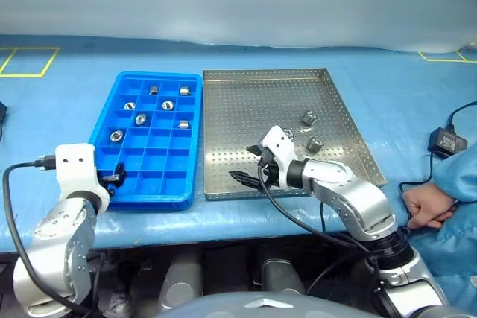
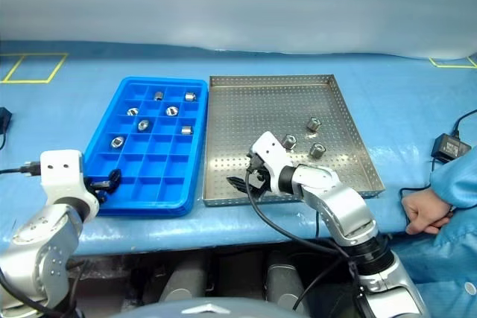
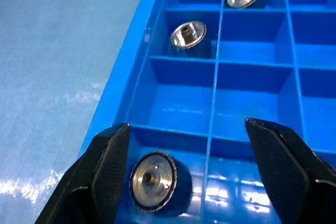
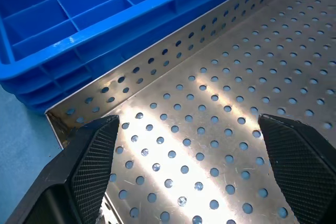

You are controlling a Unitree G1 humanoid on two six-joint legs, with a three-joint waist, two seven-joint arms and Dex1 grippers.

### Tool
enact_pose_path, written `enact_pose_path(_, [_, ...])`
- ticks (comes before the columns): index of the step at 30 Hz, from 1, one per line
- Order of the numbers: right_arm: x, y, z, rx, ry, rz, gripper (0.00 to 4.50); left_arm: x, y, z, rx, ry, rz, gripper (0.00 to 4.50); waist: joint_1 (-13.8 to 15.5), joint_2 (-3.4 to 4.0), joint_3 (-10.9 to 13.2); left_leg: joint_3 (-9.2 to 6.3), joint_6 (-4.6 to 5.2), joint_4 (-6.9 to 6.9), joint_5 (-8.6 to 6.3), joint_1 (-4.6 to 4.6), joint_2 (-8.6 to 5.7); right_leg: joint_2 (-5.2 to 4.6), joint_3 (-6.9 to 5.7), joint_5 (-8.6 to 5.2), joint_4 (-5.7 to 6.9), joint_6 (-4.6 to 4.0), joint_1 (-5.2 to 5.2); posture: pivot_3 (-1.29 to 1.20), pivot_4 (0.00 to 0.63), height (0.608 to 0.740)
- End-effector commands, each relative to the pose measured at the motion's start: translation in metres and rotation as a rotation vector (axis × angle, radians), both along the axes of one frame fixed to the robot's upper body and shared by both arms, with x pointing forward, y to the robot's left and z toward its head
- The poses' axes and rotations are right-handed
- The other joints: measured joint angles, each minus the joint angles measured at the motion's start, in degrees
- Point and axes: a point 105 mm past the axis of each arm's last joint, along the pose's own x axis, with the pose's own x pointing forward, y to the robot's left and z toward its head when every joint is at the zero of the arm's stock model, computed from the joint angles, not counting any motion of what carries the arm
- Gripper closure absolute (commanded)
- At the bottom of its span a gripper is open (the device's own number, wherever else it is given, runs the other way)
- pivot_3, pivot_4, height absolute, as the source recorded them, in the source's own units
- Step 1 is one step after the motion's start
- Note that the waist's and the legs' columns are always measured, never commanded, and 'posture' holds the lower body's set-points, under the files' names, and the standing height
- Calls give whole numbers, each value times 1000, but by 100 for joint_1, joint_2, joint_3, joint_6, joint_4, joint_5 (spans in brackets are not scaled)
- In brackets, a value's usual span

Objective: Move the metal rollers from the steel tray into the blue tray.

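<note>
The blue tray [image 1: 153, 188] lies left of the steel tray [image 1: 246, 102], and several metal rollers [image 1: 140, 118] sit in its far compartments. My left gripper [image 3: 186, 129] hovers open over the blue tray's near left corner. A roller [image 3: 153, 182] lies loose in the compartment between its fingers, close to one finger [image 3: 107, 166]. Three rollers [image 2: 314, 123] rest on the steel tray's right half. My right gripper [image 4: 189, 121] stands open and holds nothing, low over the steel tray's near left part, short of those rollers.
A person's hand [image 1: 426, 205] in a blue sleeve rests on the table's near right edge. A black power adapter [image 1: 446, 141] with its cable lies right of the steel tray. Yellow tape marks [image 1: 30, 61] lie at the far corners of the blue cloth.
</note>
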Motion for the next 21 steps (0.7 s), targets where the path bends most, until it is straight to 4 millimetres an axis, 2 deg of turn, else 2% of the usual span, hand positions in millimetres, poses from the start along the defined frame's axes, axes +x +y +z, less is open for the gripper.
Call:
enact_pose_path(1, [0,-9,15,-10,-67,-41,0,21,-43,20,-69,-125,-236,645,-7,0,0,1,0,0,0,0,0,-1,1,0,-1,0,0,12,150,740])
enact_pose_path(3, [0,-17,18,-34,-88,-81,0,37,-79,26,-114,-160,-419,645,-19,0,0,2,0,0,0,-1,-5,-1,0,0,-2,0,1,-28,150,740])
enact_pose_path(4, [0,-19,19,-41,-94,-94,0,41,-89,27,-127,-166,-466,645,-41,0,0,5,0,1,0,-3,-6,-1,0,0,-3,0,2,-53,150,740])
enact_pose_path(8, [-2,-35,23,-87,-128,-192,0,62,-151,25,-140,-157,-766,645,-198,1,-1,14,1,2,0,-4,-7,3,4,0,-2,1,1,-143,150,740])
enact_pose_path(10, [-7,-41,23,-96,-132,-228,0,71,-176,21,-135,-143,-888,645,-300,3,-1,22,2,1,0,-6,-7,6,4,0,-2,0,1,-194,150,740])
enact_pose_path(16, [-16,-58,25,-101,-143,-360,0,92,-213,7,-67,-72,-1062,645,-742,6,-2,22,6,-2,-3,-6,-5,12,12,-1,-1,0,-3,-342,150,740])
enact_pose_path(21, [-25,-64,25,-94,-147,-419,0,108,-219,-11,-24,-11,-1058,645,-1228,8,-4,9,7,-2,-3,-1,-6,11,20,0,4,3,-2,-413,150,740])
